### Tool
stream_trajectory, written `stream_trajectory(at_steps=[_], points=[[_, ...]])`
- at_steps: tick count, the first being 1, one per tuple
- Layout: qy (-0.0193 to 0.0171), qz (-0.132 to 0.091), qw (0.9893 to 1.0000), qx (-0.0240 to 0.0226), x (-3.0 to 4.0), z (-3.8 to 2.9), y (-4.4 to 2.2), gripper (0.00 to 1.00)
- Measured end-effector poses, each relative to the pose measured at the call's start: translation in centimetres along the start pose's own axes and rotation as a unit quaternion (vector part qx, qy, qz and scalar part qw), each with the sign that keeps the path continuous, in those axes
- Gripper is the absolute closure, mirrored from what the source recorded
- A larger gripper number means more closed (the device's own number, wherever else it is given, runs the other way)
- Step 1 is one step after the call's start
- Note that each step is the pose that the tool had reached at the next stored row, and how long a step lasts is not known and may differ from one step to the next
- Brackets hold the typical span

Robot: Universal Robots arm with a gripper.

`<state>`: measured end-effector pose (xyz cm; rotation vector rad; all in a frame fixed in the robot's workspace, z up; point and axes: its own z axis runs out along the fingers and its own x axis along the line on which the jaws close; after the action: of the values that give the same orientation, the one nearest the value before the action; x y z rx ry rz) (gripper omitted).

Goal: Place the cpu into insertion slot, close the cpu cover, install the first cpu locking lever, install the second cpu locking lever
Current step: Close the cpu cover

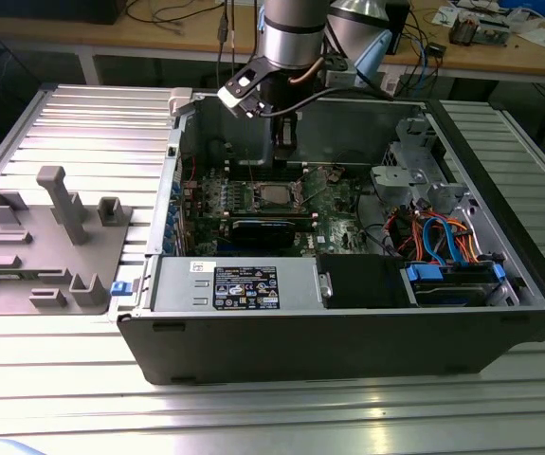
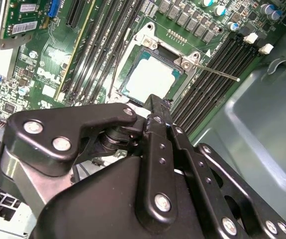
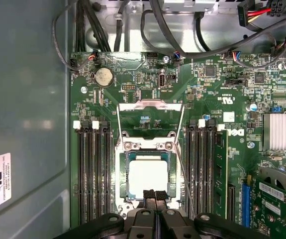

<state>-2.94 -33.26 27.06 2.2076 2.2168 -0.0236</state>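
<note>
At the exterior view's left, a grey fixture (image 1: 35, 258) with a few upright pegs and pockets sat on the worktop (image 1: 253, 417), just beside the case (image 1: 348, 346). The case lay on its side, wide open.

Inside the case, going rightward: a power supply (image 1: 172, 284) ran along the near wall, with the green board (image 1: 334, 204) behind it. A tangle of blue and orange cables (image 1: 443, 237) sat by the drive cage at the exterior view's right.

The slot (image 3: 124, 179) was mid-board, between rows of long black RAM slots (image 3: 95, 174). The cpu (image 3: 147, 175) was already seated flat in it, silvery top up. The cover (image 3: 150, 105) was flipped open, off the slot, so you could see green board through its cut-out. In the second wrist view, a thin lever (image 2: 217, 73) stuck out loose from one corner of the slot.

The arm reached down into the case. The hand (image 3: 154, 195) was closed, fingers pressed together with nothing between them, right over the slot's edge beside the cpu. I couldn't tell if it was touching.

The worktop was ribbed aluminium, pale grey, with grooves running across it. Behind it stood a back worktop (image 1: 158, 38) in wood, littered with cables and bits of gear.
</note>
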Motion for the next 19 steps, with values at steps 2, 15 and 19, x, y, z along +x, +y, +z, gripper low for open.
stream_trajectory(at_steps=[2, 15, 19], points=[[-0.0002, 0.000, 1.0000, 0.0000, 0.00, -0.27, 0.00, 0.89], [-0.0006, 0.000, 1.0000, 0.0000, -0.02, -0.77, 0.00, 0.89], [-0.0006, 0.000, 1.0000, 0.0000, -0.02, -0.77, 0.31, 0.89]])
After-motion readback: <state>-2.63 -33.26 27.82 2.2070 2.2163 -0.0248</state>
